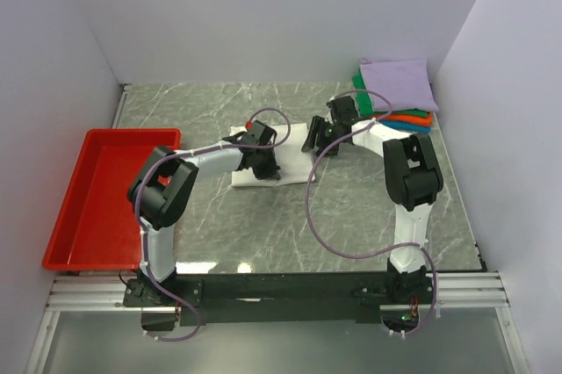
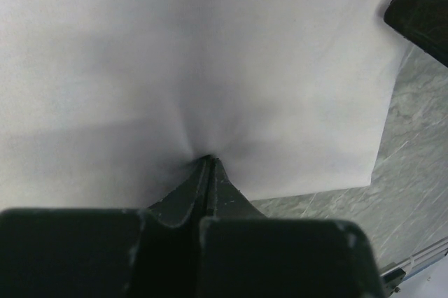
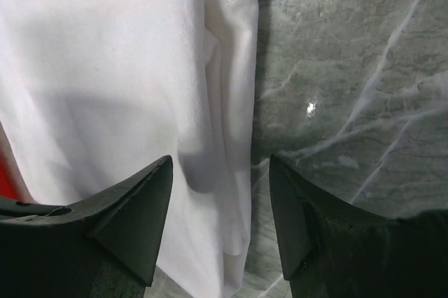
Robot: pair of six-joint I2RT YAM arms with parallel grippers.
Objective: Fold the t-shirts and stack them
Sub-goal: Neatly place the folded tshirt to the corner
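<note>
One grey-green marbled table (image 1: pixel 351 216) carries one glossy red plastic tray (image 1: pixel 88 216) at left. One soft white t-shirt (image 1: pixel 291 161) lies at centre, folded rectangular, its long axis roughly left-right. Four folded tees (image 1: pixel 411 117) are stacked upper right, lavender tee (image 1: pixel 399 82) topmost. The left tool (image 2: pixel 208 165) is pinched tight on the white cloth. The right tool (image 3: pixel 220 161) stands apart over the shirt's hemmed edge.

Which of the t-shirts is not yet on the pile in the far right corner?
The white t-shirt: it lies mid-table, pinched by the left gripper, while the lavender t-shirt tops the folded pile of coloured ones.
</note>
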